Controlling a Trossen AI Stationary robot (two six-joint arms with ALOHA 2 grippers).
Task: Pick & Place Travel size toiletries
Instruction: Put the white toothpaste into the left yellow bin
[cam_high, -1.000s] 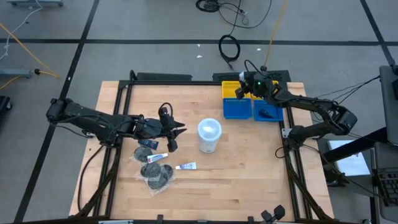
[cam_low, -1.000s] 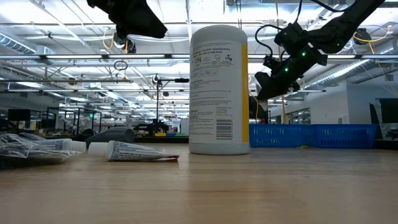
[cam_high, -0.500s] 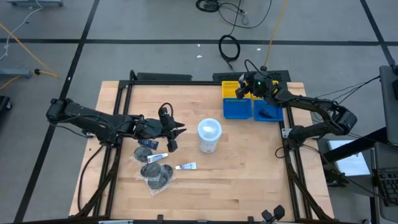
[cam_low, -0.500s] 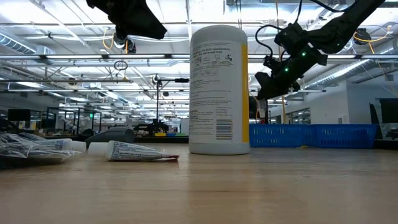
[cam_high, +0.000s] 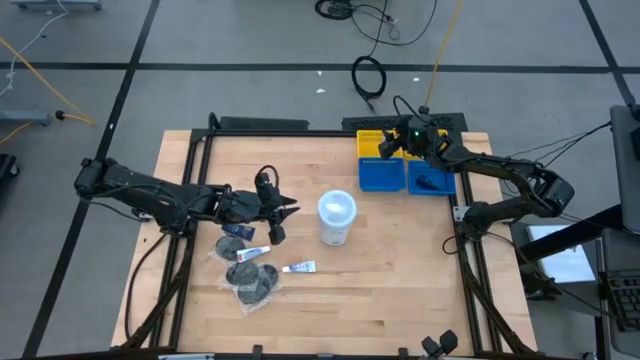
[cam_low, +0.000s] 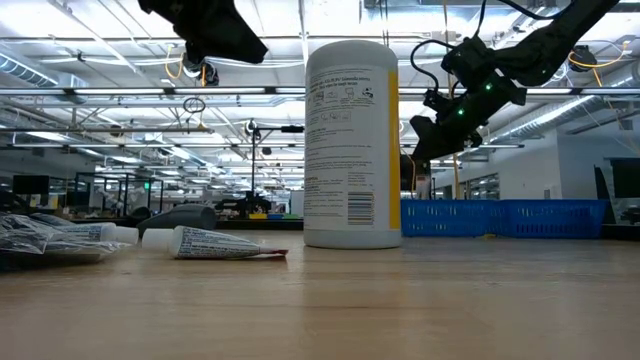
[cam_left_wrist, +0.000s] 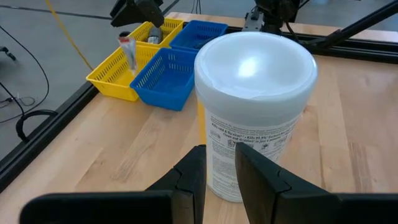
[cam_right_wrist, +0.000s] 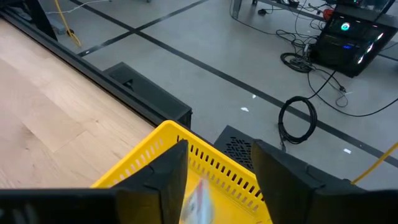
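My right gripper (cam_high: 383, 147) hangs open over the yellow bin (cam_high: 365, 135) at the table's far right. A small white tube (cam_left_wrist: 129, 53) with a red end is dropping into that bin. It is just below the fingers and apart from them, and looks blurred in the right wrist view (cam_right_wrist: 196, 199). Other travel size toiletries lie on the table's left: two white tubes (cam_high: 253, 253) (cam_high: 298, 267), wrapped dark discs (cam_high: 250, 280) and a dark bottle (cam_high: 237, 230). My left gripper (cam_high: 288, 210) hovers above them. It has a narrow gap with nothing in it (cam_left_wrist: 219, 168) and points at the white tub (cam_high: 337, 215).
The tall white tub (cam_low: 350, 145) stands upright mid-table between the two arms. Two blue bins (cam_high: 380, 178) (cam_high: 432, 180) sit next to the yellow one, and the right blue bin holds a dark item. Bare wood lies along the near and right sides of the table.
My right gripper's fingers have spread apart over the yellow bin. Neither arm has shifted.
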